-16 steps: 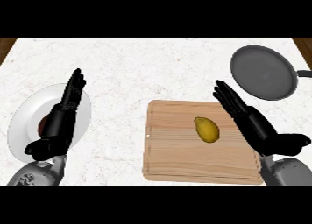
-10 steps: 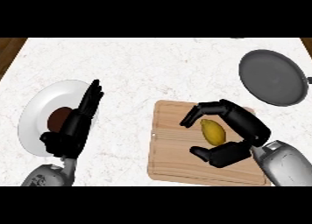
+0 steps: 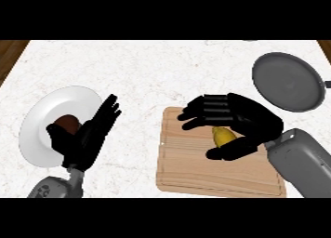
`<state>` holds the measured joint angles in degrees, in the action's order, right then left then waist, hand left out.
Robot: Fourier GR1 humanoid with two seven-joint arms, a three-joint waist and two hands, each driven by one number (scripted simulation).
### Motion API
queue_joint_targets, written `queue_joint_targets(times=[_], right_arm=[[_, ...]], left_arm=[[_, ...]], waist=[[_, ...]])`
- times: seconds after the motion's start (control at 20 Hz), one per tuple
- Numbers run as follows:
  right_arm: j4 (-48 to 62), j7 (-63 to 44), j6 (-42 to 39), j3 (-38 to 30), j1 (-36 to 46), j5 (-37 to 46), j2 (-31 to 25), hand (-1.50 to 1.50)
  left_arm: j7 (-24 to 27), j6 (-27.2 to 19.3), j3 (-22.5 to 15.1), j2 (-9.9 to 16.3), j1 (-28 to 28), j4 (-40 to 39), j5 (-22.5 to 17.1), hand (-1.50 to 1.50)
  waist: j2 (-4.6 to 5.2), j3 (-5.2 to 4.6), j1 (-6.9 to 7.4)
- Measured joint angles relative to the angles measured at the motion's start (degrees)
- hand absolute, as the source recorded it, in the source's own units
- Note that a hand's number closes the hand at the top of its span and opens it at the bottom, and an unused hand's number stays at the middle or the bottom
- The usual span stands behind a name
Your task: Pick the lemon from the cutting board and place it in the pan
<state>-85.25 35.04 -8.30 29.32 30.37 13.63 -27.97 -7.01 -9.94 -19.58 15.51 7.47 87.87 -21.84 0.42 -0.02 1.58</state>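
Note:
The yellow lemon (image 3: 223, 136) lies on the wooden cutting board (image 3: 195, 174) at the lower right of the counter. My right hand (image 3: 247, 121) is over the lemon, its fingers arched above it and its thumb curled in just below it, so most of the lemon is hidden. The grey pan (image 3: 288, 81) sits at the upper right, beyond the board, with its handle pointing right. My left hand (image 3: 82, 137) rests open, fingers straight, at the left over the edge of a white plate.
A white plate (image 3: 48, 109) at the left holds a dark brown item (image 3: 65, 122), partly hidden by my left hand. Dark wood borders (image 3: 3, 60) run along the marble counter's far left and right sides.
My right hand has gone from open beside the lemon to curled over and around it. My left hand has shifted a little to the right and lower, still open.

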Motion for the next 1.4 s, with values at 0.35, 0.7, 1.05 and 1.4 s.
queue_joint_targets(times=[0.35,0.7,1.05,1.4], right_arm=[[-0.1,-7.0,-1.9,10.7,6.4,21.1,-6.6,-1.5],[-6.7,-24.5,-11.1,22.4,9.7,40.4,-8.2,-1.5],[-11.7,-41.0,-28.5,32.5,7.8,52.0,-3.4,-1.5],[-11.5,-48.8,-33.9,35.0,0.1,59.6,1.8,-1.5]], left_arm=[[-1.5,1.0,0.4,0.2,-1.0,-0.1,-1.2,0.0],[-2.5,1.6,2.1,1.2,-1.4,0.0,-2.5,0.0],[-2.6,2.3,2.6,1.3,-1.8,0.6,-2.5,0.0],[-2.7,3.4,3.6,0.4,-2.8,1.6,-1.2,0.0]], waist=[[-0.85,-0.18,-0.89],[-1.39,-0.22,-2.14],[-1.07,-0.12,-2.2],[-0.61,-0.01,-1.69]])
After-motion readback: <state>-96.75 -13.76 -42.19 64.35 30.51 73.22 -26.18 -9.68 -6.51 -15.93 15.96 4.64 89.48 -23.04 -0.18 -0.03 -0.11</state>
